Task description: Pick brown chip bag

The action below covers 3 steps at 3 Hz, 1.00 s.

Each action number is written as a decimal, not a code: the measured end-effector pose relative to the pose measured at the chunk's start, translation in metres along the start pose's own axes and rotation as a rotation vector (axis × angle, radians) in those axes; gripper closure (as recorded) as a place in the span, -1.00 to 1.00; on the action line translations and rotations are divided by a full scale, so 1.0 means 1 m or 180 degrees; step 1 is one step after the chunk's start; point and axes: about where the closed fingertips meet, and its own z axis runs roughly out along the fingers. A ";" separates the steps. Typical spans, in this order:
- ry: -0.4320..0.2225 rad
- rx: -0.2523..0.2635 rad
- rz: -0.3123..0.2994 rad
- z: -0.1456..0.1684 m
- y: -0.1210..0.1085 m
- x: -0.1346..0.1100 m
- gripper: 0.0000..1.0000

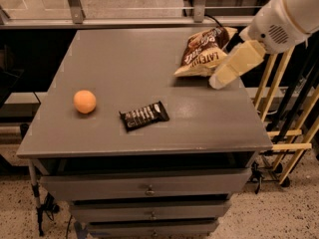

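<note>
The brown chip bag point(202, 56) lies puffy and crinkled at the far right of the grey table point(129, 59). Its upper part is dark brown, its lower part cream-yellow, with white and brown lettering. My white arm reaches in from the upper right. The cream-coloured gripper point(220, 78) points down and to the left, its tip just right of the bag's lower right corner and well above the table top. It holds nothing that I can see.
An orange ball point(84, 101) sits at the left of the table. A flat black candy bar wrapper point(144, 116) lies near the middle front. Drawers point(149, 188) are below the top. A wooden rack point(284, 108) stands to the right, and a glass rail runs behind.
</note>
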 end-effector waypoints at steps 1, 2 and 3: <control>-0.0213 0.0122 0.0389 0.022 -0.043 -0.025 -1.00; -0.0207 0.0287 0.0655 0.044 -0.076 -0.041 -1.00; -0.0167 0.0345 0.0827 0.070 -0.100 -0.048 -1.00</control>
